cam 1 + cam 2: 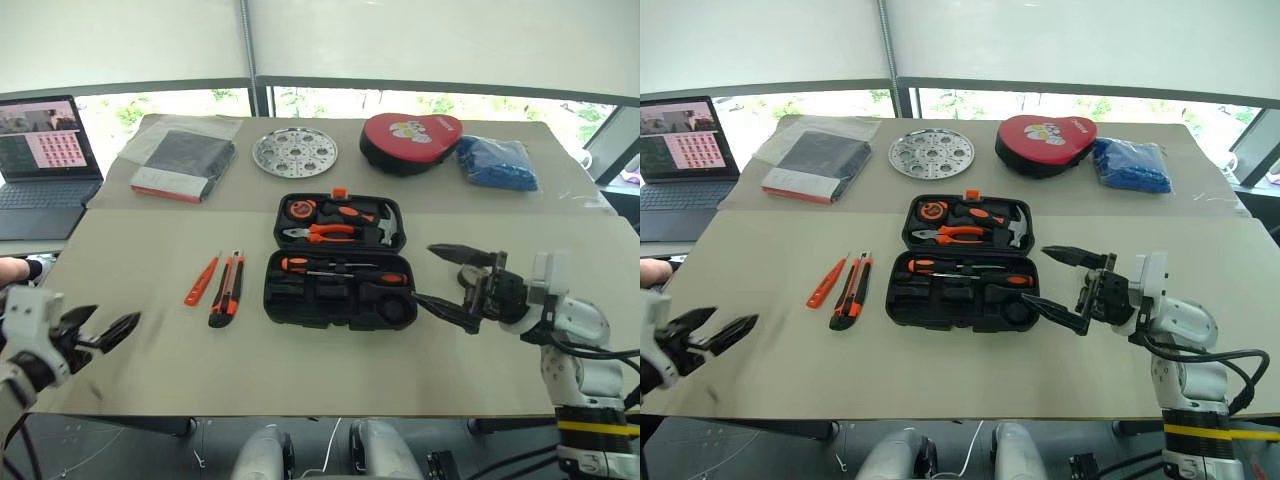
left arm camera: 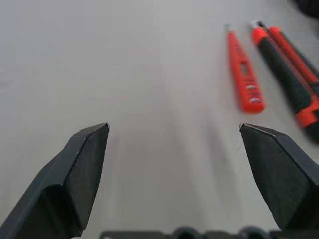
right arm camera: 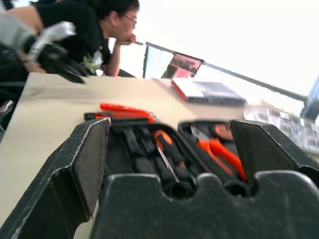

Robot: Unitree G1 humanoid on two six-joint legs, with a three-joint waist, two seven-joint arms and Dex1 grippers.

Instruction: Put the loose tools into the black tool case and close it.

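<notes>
1. The right gripper [image 1: 450, 279] hangs spread wide and empty just right of the open case [image 1: 335, 262], touching nothing.
2. The left gripper [image 1: 112, 327] is also wide apart, empty, above the table [image 1: 150, 370] near its left edge.
3. The knife [image 1: 226, 288] and tester [image 1: 201, 280] lie side by side on the table left of the case, with screwdrivers [image 1: 340, 267] already inside.

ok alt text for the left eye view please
An open black tool case lies mid-table with tools in its recesses, a slim orange tester screwdriver and a black-and-orange utility knife loose on the table to its left. The right pincer stands open beside the case; the left pincer is open near the table's near-left edge.
</notes>
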